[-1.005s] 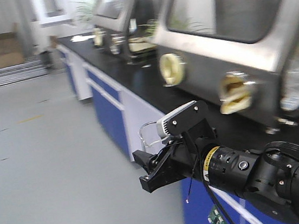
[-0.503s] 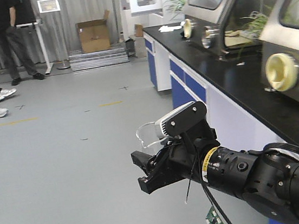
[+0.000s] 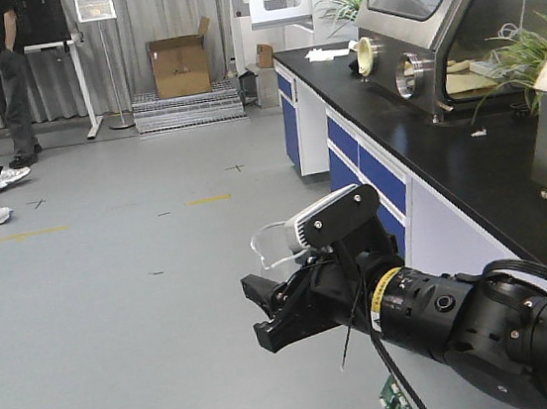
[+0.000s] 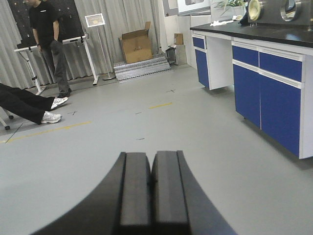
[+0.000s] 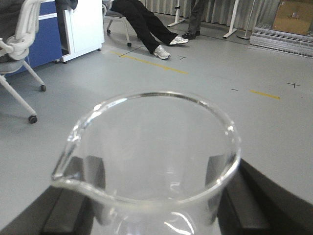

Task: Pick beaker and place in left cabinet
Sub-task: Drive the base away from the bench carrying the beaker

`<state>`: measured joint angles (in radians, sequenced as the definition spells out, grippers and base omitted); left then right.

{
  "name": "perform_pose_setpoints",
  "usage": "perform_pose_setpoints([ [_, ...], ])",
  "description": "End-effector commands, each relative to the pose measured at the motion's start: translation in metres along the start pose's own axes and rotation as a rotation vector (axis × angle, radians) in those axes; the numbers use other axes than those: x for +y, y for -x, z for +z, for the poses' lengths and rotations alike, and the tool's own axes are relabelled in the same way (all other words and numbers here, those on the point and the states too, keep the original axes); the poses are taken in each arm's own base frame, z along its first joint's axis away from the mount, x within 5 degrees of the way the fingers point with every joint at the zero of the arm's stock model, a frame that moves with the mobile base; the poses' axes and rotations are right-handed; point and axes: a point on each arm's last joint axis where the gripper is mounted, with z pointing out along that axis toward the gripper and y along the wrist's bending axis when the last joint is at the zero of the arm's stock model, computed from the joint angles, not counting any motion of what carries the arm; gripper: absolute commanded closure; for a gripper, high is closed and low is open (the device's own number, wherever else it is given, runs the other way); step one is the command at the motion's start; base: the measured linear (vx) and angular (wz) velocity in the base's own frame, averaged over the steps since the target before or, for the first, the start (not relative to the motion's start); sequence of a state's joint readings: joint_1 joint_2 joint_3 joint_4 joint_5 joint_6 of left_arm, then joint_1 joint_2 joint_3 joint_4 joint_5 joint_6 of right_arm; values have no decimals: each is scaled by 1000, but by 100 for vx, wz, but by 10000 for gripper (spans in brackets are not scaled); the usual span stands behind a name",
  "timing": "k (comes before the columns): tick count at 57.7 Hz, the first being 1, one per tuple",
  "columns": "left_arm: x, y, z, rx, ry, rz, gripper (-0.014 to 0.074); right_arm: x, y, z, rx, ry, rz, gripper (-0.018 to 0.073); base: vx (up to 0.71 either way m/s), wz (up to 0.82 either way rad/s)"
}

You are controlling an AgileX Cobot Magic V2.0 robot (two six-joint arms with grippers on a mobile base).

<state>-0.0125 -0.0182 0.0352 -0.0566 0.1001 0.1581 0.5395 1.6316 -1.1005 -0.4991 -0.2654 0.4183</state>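
The beaker [image 5: 151, 147] is of clear thin glass, round, with a rolled rim and a small pouring lip on its left side. It stands upright in the right pincer [image 3: 269, 317], whose black matte fingers [image 5: 254, 196] press on both sides of it, above the smooth grey floor [image 3: 117, 313]. The left pincer [image 4: 151, 186] is together, its two flat dark pads touching, with nothing between them. A yellow band [image 3: 386, 293] on the black arm carries writing too small to read. The long surface [image 3: 447, 153] is glossy black over blue drawers.
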Motion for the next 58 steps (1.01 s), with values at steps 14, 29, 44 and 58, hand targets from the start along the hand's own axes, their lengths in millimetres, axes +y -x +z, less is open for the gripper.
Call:
perform_pose_setpoints([
  [14, 2, 14, -2, -109, 13, -7, 603, 1, 31, -11, -143, 22, 0, 414, 46, 2],
  [29, 2, 14, -2, -109, 13, -7, 603, 1, 31, -11, -143, 22, 0, 414, 50, 14],
  [44, 2, 14, -2, -109, 13, -7, 603, 1, 31, -11, -143, 22, 0, 414, 51, 20],
  [58, 2, 14, -2, -109, 13, -7, 603, 1, 31, -11, -143, 22, 0, 414, 52, 14],
])
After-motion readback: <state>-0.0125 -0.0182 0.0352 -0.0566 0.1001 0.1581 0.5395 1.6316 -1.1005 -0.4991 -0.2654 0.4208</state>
